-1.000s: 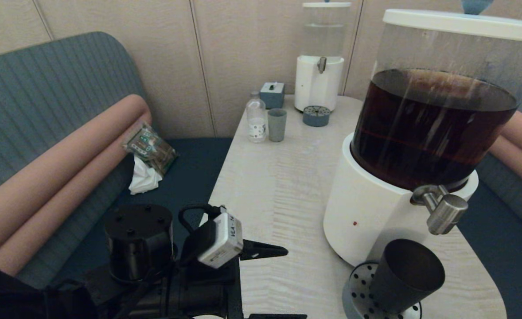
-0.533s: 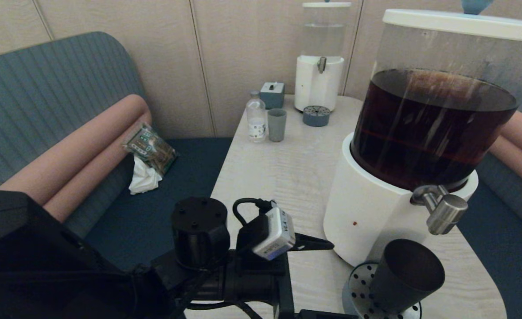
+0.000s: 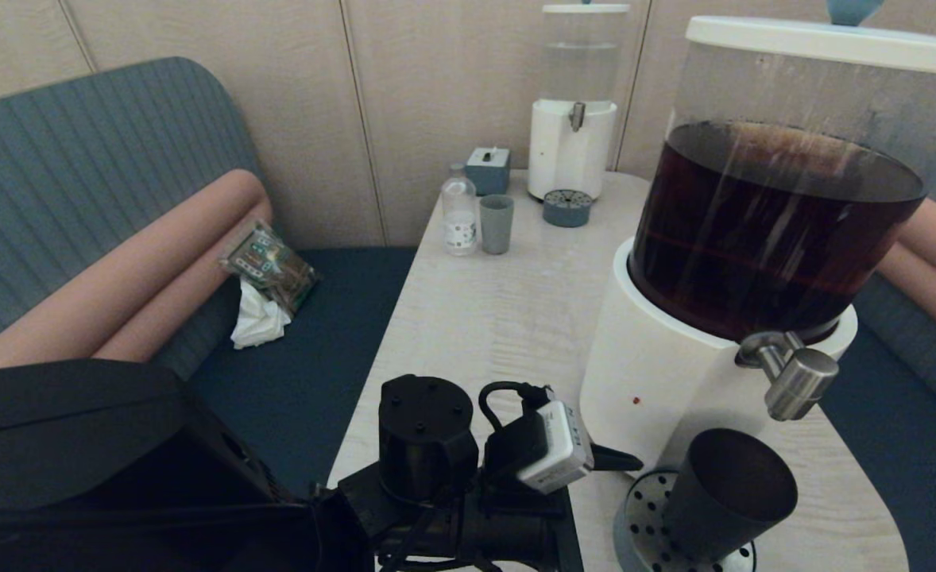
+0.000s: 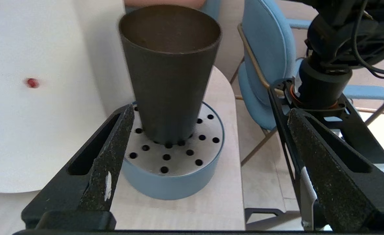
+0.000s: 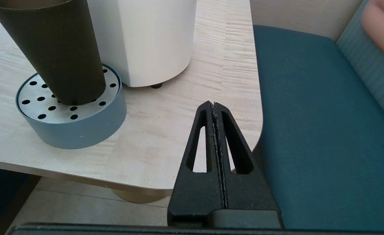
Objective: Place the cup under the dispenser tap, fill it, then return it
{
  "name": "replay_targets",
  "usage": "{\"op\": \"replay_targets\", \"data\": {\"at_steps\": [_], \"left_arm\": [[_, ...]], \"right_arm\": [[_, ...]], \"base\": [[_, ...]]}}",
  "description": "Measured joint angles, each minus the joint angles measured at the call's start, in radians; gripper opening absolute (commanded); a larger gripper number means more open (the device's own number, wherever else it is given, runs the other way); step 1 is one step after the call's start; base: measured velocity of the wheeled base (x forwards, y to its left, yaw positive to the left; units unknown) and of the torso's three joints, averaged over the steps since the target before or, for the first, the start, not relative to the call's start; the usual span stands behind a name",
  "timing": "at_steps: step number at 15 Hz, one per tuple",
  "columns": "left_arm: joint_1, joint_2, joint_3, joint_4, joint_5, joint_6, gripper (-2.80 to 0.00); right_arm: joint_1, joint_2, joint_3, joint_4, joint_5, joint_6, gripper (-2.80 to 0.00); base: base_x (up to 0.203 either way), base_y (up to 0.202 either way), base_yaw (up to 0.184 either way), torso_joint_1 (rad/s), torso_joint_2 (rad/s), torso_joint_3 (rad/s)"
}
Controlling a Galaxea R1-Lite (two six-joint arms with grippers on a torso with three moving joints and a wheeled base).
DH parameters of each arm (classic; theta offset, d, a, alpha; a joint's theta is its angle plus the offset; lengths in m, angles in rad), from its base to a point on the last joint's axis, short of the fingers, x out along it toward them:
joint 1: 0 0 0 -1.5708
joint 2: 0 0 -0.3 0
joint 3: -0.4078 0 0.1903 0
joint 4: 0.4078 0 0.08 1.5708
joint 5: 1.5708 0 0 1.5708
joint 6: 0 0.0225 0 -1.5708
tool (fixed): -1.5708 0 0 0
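The cup (image 4: 169, 75) stands upright on the drip tray (image 4: 179, 182), below the tap (image 3: 794, 381) of the big dispenser (image 3: 659, 373). It looks like stiff matte plastic, light unless filled; I can't see liquid inside. It tapers toward the base, so I'd grip mid-wall where the sides won't slide out upward. My left gripper (image 4: 208, 143) is just beside it, jaws spread wide, not touching. The right gripper (image 5: 215, 107) sits off the table edge (image 5: 166, 137), jaws pressed together.

Cup (image 5: 53, 49) on drip tray (image 5: 81, 125); right claw (image 5: 214, 106) closed.
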Motion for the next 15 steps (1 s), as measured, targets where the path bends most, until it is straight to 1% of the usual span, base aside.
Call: {"op": "replay_targets", "data": {"at_steps": [5, 9, 15], "left_arm": [[-0.006, 0.048, -0.055, 0.003, 0.022, -0.002, 0.0], [-0.007, 0.087, -0.106, 0.004, 0.026, -0.006, 0.0], [-0.007, 0.114, -0.135, 0.009, 0.026, -0.013, 0.0]], "right_arm": [[0.0, 0.0, 0.0, 0.0, 0.0, 0.0, -2.8], [0.0, 0.0, 0.0, 0.0, 0.0, 0.0, -2.8], [0.0, 0.0, 0.0, 0.0, 0.0, 0.0, -2.8]], "base": [[0.0, 0.0, 0.0, 0.0, 0.0, 0.0], [0.0, 0.0, 0.0, 0.0, 0.0, 0.0], [0.0, 0.0, 0.0, 0.0, 0.0, 0.0]]}}
